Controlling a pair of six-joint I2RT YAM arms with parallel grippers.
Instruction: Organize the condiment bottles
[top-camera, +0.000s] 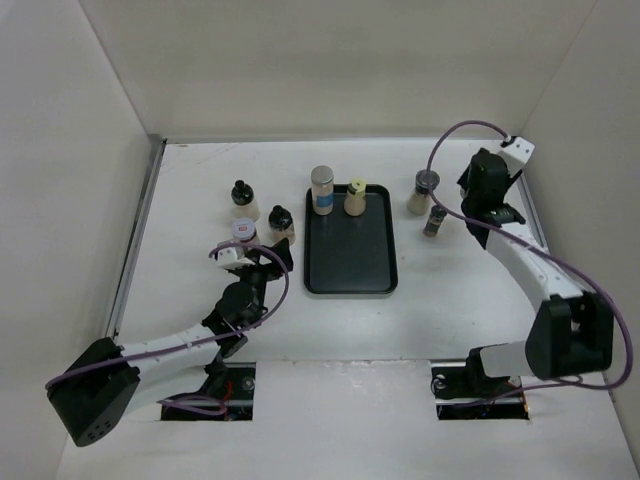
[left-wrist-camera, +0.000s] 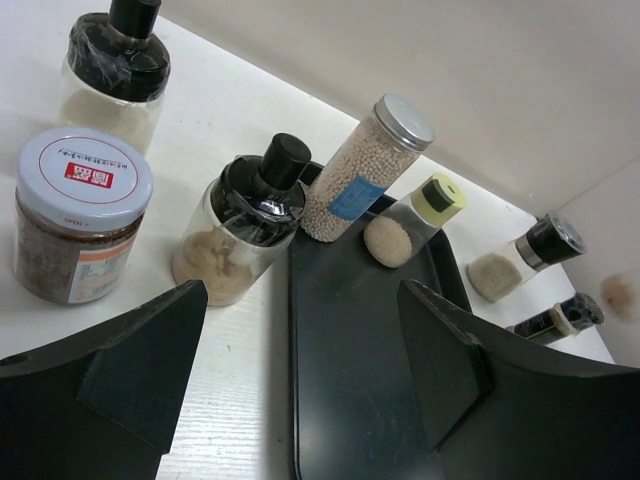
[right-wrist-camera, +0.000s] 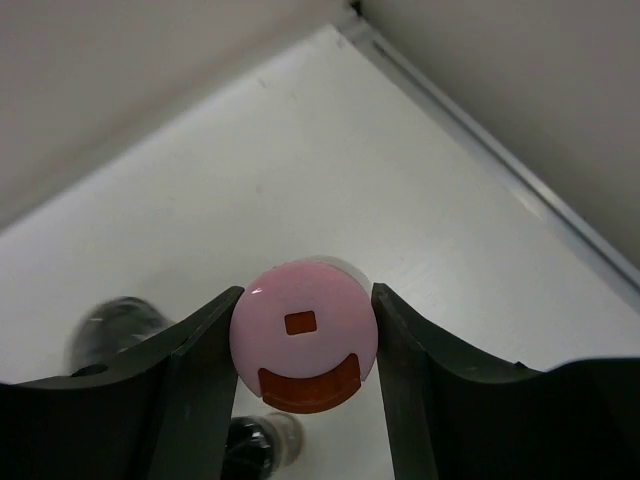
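Two black-topped clear jars (top-camera: 241, 200) (top-camera: 281, 222), one white-lidded brown jar (top-camera: 243, 232), one silver-capped tall bottle (top-camera: 322, 190), one yellow-capped bottle (top-camera: 355, 197), two dark-capped shakers (top-camera: 424, 192) (top-camera: 435, 220), one pink-capped bottle (right-wrist-camera: 304, 345): eight in all. One flat black rectangular tray (top-camera: 350, 262).

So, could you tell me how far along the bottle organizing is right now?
Early on. Done: the silver-capped jar and yellow-capped bottle stand on the black tray. In hand: the right jaws are shut on a pink-capped bottle. Remaining: three jars left of the tray and two shakers right of it sit on the table; the left jaws are open and empty.
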